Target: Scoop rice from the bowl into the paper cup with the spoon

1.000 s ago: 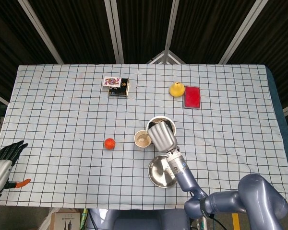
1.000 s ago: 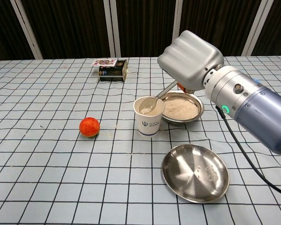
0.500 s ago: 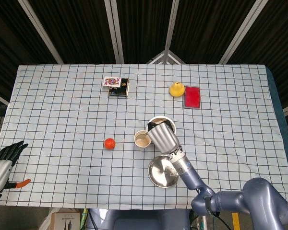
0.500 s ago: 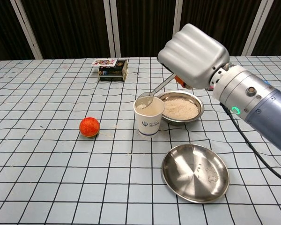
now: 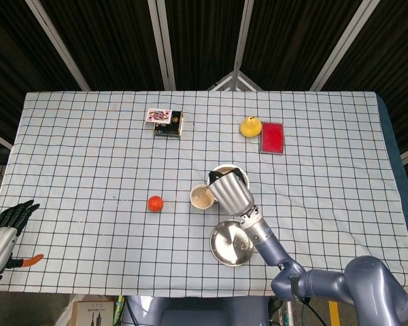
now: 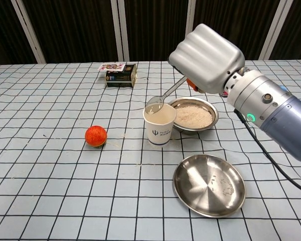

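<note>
Metal spoon [image 6: 163, 98] grasped in right hand [image 6: 206, 59], bowl end over paper cup [image 6: 159, 124] rim; rice bowl [image 6: 193, 115] just behind. Left hand [image 5: 5, 227] empty, fingers spread.

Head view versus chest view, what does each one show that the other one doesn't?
Only the head view shows the left hand at the table's near left edge, plus the yellow object and red card.

Only the chest view shows the spoon tipped over the paper cup, and the cup's logo.

Both show the right hand, rice bowl, empty steel dish, orange ball and card box.
</note>
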